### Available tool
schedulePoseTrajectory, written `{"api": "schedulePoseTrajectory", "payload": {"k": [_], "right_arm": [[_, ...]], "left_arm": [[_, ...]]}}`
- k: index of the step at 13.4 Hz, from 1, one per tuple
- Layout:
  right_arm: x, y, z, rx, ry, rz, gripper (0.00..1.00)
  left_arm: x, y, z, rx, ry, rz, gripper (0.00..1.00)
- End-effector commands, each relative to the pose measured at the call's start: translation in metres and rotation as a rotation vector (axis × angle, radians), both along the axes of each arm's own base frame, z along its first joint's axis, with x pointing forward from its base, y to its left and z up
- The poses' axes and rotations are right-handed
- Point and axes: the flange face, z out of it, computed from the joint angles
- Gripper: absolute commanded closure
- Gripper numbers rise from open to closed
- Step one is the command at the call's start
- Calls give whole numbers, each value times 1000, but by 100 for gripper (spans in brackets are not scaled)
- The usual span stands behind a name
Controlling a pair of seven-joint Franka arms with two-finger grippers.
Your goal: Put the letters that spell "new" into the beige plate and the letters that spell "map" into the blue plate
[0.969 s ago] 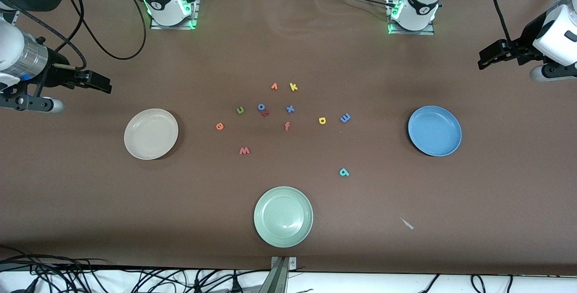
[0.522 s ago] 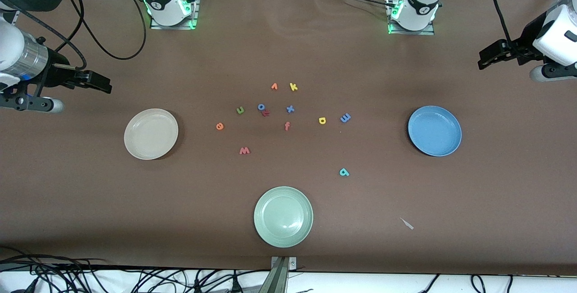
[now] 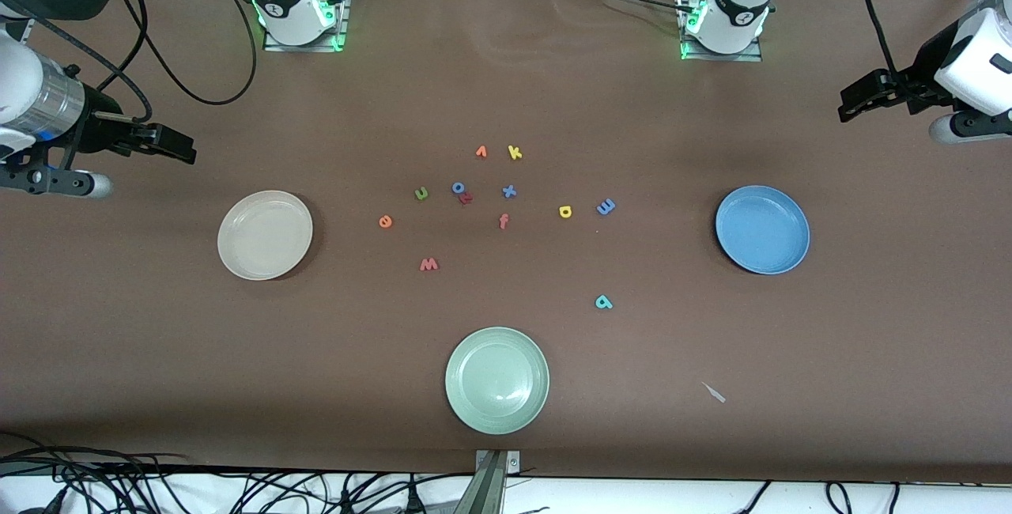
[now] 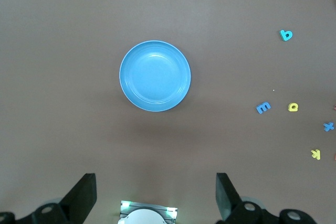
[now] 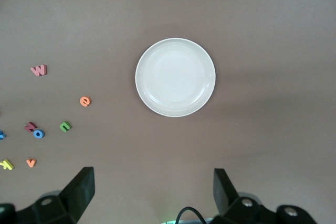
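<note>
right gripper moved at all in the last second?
No. In the front view the right gripper hangs at the same spot over bare table, at the right arm's end, above the beige plate, jaws open.

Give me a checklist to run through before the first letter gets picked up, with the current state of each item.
1. Beige plate holds nothing: ok.
2. Blue plate holds nothing: ok.
3. Left gripper open, nothing held, high over the table near the blue plate: ok.
4. Right gripper open, nothing held, high over the table near the beige plate: ok.
5. Green n, orange e and red w lie loose on the table, each apart from other letters: ok.
6. Blue m, yellow a and teal p lie loose, each apart from other letters: ok.
</note>
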Motion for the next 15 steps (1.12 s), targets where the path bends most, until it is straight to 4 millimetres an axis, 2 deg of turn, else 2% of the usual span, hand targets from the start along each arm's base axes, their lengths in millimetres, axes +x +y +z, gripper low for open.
{"api": "schedulePoseTrajectory", "payload": {"k": [1, 12, 15], "right_arm": [[-4, 0, 2, -7, 0, 3, 0], [-4, 0, 1, -6, 3, 2, 0], [-4, 0, 1, -4, 3, 2, 0]], "left_arm": [[2, 2, 4, -3, 6, 6, 0], [3, 5, 4, -11, -3, 14, 0], [3, 21, 3, -55, -3, 55, 0]]}}
